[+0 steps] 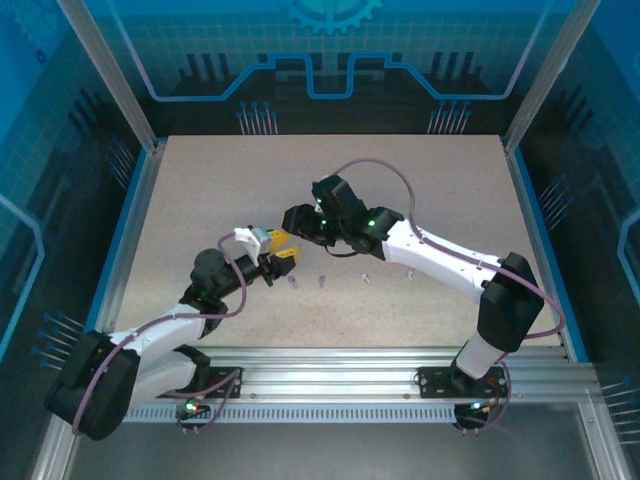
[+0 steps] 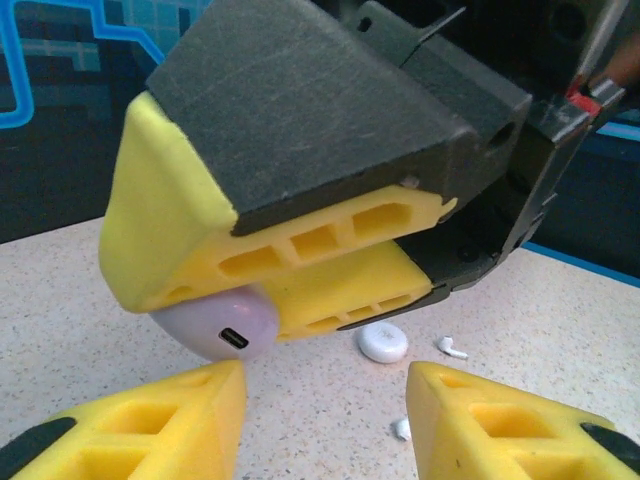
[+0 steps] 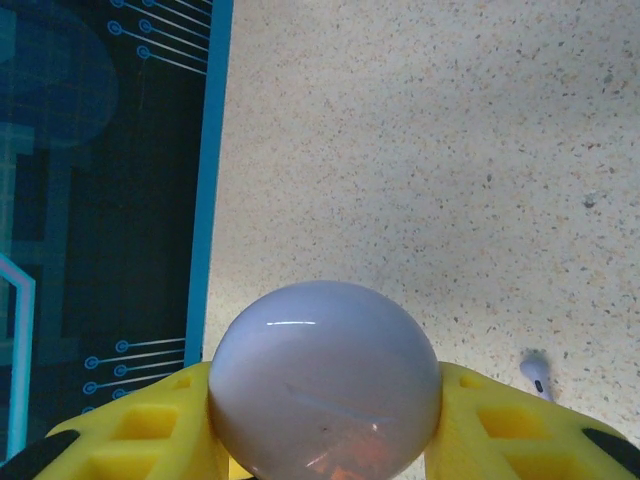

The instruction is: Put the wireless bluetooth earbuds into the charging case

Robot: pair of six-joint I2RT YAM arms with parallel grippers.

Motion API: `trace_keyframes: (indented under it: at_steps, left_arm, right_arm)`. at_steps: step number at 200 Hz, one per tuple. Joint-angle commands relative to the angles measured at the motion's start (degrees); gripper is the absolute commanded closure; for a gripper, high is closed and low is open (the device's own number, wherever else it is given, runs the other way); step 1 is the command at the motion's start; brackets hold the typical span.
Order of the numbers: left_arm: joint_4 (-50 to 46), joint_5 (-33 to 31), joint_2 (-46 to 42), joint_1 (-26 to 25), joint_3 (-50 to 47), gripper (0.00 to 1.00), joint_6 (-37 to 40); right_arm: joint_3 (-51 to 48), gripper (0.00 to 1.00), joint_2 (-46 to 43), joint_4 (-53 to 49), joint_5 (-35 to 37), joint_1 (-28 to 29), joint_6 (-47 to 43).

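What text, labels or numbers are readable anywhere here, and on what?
None readable. The pale purple case, held in the right gripper, is blank apart from a charging port. The white case shows no marking. The back wall carries a gear emblem and circuit lines, no letters.

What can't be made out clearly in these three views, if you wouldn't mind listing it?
- Left wrist view: the right gripper's fingers cover most of the purple case, hiding its lid seam.
- Top view: the earbuds on the table are too small to tell colours.
- Right wrist view: the bottom edge cuts off the case's lower part.
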Motion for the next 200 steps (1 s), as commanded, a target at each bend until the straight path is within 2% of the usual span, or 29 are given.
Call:
trace_keyframes:
  at_steps: [1,22,39,56,87,136,161,200]
  left_arm:
    - [10.49,-0.80,2.12,-0.74,-1.30,0.55,-2.28]
    - [14.14,-2.51,3.79,-0.75,-1.87,0.56,-4.65]
    - [16.46,-3.43,5.29,-0.75,-1.85,0.47,-6.13]
    - [17.53,-4.87,6.50,-0.73,-1.83,0.49,-7.02]
    - [16.67,-5.75,6.32,-0.74,-2.39,0.49,-7.14]
    - [8.04,-4.10,0.35,-0.83,-2.30,0.45,-4.74]
    - [9.31,-2.40,-0.05,-0.88,-2.37,0.45,-3.93]
    - [11.35,-3.67,1.02,-1.34,-2.04,0.46,-5.49]
  right_arm:
    - [-1.15,0.56,-1.66,3.30,-1.21,1.80,0.88]
    - [-1.57,0.56,-2.09,3.82,-0.87,1.91,0.67]
    - [-2.33,0.56,-2.73,4.45,-0.61,2.05,0.60]
    - [-3.13,0.56,-3.50,4.61,-0.18,2.14,0.60]
    - [-4.91,0.56,-6.09,4.30,2.64,2.15,0.09]
    - [-6.32,0.56,-8.19,5.33,4.18,2.06,-0.50]
    - [-6.41,0.57,-7.67,6.43,3.63,2.45,-0.28]
    - [-6.37,0.57,-7.26,6.98,3.50,2.67,-0.28]
